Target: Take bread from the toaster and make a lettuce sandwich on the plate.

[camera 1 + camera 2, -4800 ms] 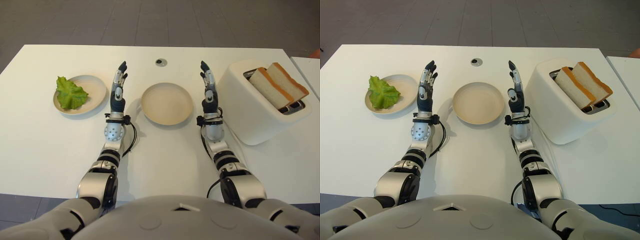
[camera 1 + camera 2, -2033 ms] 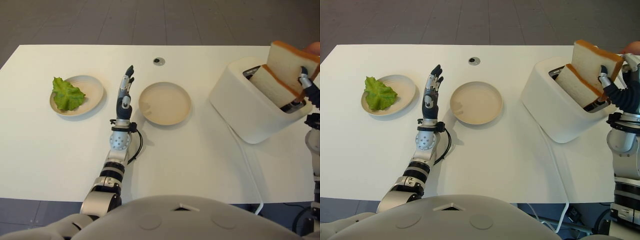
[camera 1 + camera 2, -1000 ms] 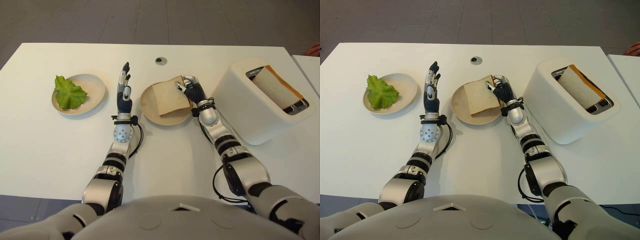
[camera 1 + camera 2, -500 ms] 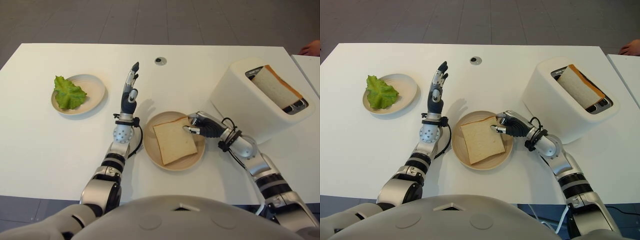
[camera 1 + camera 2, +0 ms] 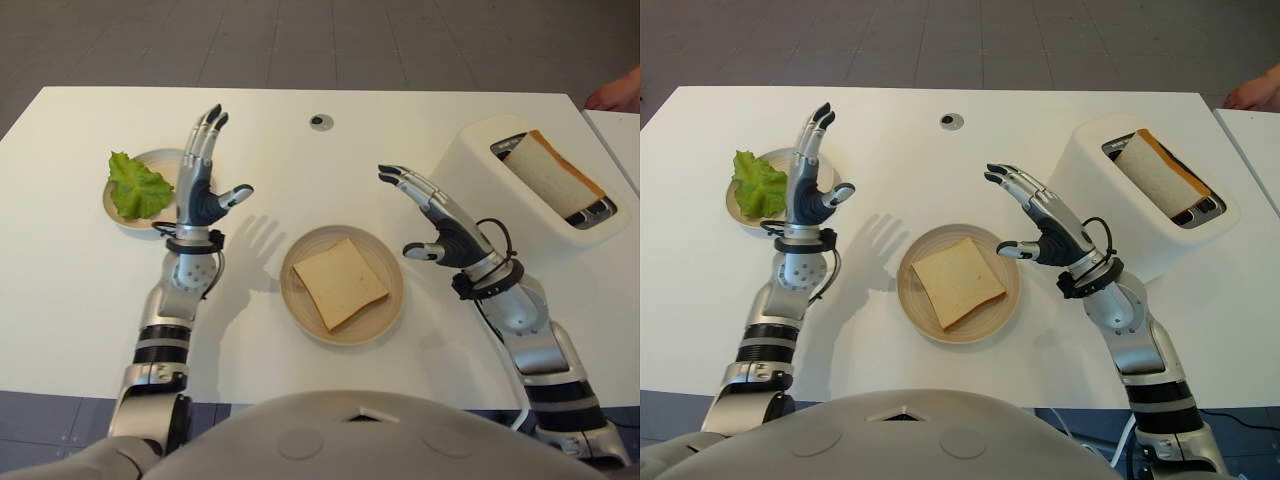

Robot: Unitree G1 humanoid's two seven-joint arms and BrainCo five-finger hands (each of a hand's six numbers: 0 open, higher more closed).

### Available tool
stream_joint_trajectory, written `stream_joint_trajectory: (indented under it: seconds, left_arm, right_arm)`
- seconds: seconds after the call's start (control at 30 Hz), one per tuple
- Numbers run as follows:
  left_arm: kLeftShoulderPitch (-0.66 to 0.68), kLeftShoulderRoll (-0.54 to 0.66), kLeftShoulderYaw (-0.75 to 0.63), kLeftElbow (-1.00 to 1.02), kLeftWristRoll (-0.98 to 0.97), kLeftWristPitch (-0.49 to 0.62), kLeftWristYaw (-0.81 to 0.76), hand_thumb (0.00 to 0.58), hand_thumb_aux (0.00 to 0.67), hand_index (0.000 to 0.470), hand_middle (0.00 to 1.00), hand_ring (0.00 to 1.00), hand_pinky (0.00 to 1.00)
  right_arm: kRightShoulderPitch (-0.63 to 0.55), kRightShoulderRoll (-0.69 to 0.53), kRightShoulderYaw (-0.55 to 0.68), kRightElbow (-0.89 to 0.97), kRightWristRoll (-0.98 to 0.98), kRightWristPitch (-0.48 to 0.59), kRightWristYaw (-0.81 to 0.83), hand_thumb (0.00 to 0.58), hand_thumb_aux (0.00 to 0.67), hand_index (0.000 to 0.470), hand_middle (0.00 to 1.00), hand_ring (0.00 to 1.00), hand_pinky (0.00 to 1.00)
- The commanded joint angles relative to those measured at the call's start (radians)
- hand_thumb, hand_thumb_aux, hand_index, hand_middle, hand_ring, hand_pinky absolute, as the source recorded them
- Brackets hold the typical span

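Observation:
One slice of bread [image 5: 340, 283] lies flat on the beige plate [image 5: 388, 316] in the middle of the table. A second slice [image 5: 557, 179] stands in a slot of the white toaster [image 5: 480, 190] at the right. A green lettuce leaf [image 5: 137, 186] rests on a small plate [image 5: 170, 160] at the left. My right hand [image 5: 435, 219] is open, raised above the table between the middle plate and the toaster, holding nothing. My left hand [image 5: 202, 187] is open with fingers spread, held up just right of the lettuce plate.
A small round hole [image 5: 321, 123] sits in the white table [image 5: 80, 290] near its far edge. A second table's corner [image 5: 620, 130] shows at the far right, with a person's hand [image 5: 612, 92] above it.
My right hand has let go of the bread slice on the plate, opened and moved away. My left hand has moved left toward the lettuce plate.

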Motion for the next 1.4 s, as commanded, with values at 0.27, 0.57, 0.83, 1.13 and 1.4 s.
stream_joint_trajectory:
  seconds: [0.27,0.57,0.83,1.13,1.4]
  left_arm:
    - [-0.245,0.314,-0.14,0.687,0.164,0.448,0.022,0.0,0.0,0.0,0.0,0.0,0.0]
    - [-0.309,0.38,-0.277,0.82,0.146,0.474,0.115,0.227,0.147,0.103,0.0,0.0,0.0]
    - [-0.335,0.373,-0.357,0.865,0.089,0.409,0.089,0.58,0.67,0.47,0.0,0.0,0.0]
    - [-0.244,0.378,-0.281,0.607,-0.083,0.23,0.169,0.58,0.67,0.47,0.0,0.0,0.0]
    - [-0.035,0.183,-0.304,0.097,-0.477,-0.027,-0.185,0.58,0.67,0.47,0.0,0.0,0.0]
  right_arm:
    - [0.024,0.072,0.077,0.006,0.027,-0.071,0.015,0.0,0.0,0.0,0.0,0.0,0.0]
    - [0.025,0.089,0.097,0.071,0.013,-0.08,0.017,0.0,0.0,0.0,0.0,0.0,0.0]
    - [0.008,0.093,0.096,0.087,0.017,-0.072,0.017,0.0,0.0,0.0,0.0,0.0,0.0]
    - [-0.006,0.106,0.094,0.101,0.019,-0.074,0.007,0.0,0.0,0.0,0.0,0.0,0.0]
    - [-0.045,0.139,0.023,0.082,0.081,-0.07,-0.033,0.0,0.0,0.0,0.0,0.0,0.0]
